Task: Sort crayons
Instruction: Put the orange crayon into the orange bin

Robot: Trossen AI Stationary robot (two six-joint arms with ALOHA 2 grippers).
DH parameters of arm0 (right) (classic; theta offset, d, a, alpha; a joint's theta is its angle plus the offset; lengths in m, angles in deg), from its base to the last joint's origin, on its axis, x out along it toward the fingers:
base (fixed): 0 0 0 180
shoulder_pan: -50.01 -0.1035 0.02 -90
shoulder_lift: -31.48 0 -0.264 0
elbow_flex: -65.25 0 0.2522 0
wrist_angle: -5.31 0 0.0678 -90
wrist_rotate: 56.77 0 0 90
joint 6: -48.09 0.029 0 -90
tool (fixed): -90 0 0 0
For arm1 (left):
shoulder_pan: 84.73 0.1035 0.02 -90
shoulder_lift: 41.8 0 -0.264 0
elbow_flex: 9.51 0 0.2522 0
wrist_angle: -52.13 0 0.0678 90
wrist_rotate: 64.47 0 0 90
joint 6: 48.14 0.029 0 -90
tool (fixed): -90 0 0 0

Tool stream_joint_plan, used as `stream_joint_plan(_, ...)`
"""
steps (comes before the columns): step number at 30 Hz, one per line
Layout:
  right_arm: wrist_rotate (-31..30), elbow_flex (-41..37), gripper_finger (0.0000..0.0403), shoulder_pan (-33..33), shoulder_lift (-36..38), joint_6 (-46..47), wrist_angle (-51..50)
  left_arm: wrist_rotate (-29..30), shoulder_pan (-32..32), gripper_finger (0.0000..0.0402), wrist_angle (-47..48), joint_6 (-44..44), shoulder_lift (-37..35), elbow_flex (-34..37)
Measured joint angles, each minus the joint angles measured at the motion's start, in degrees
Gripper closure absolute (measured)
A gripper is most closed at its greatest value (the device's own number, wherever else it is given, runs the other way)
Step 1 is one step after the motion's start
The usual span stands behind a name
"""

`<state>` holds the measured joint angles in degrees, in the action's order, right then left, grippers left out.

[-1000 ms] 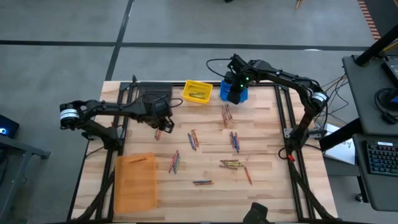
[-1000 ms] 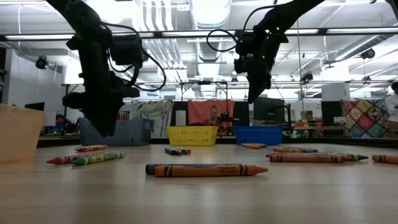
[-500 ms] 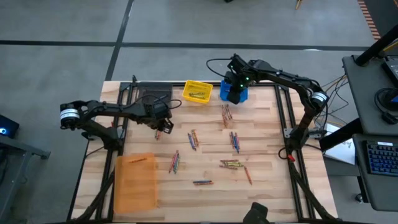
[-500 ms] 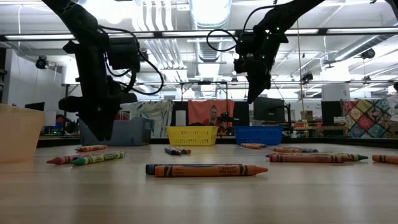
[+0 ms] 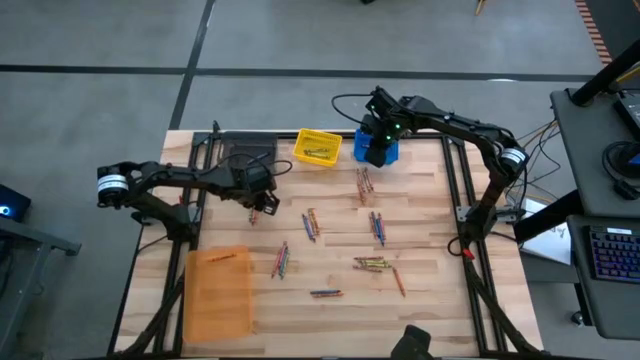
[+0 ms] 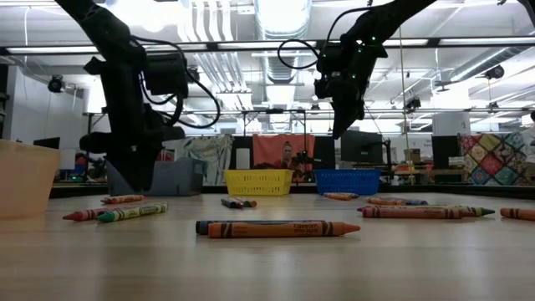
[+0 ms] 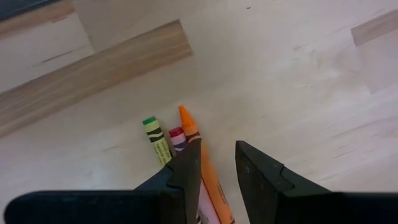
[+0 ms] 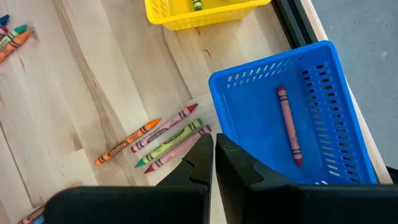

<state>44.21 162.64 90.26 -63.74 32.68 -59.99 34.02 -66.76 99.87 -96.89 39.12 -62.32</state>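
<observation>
Hovering over three crayons (image 7: 180, 149) near the table's (image 5: 430, 300) left edge, the left gripper (image 7: 217, 163) straddles the orange crayon (image 7: 200, 163), jaws parted, not clamped. Other crayons lie scattered mid-table. The right gripper (image 8: 213, 152), clenched and empty, hangs at the blue bin (image 8: 323, 81).

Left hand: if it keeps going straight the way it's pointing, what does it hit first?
Probably the orange crayon lying between the left hand's open fingers, with red and green crayons beside it; the remaining height is unclear.
</observation>
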Motion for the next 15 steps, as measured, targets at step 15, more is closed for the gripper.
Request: stream_joint_plan(15, 0.00, 0.00, 0.0394, 0.00, 0.00, 5.02, -2.79, -0.32, 0.00, 0.0320, -3.47, 0.00, 0.00, 2.05)
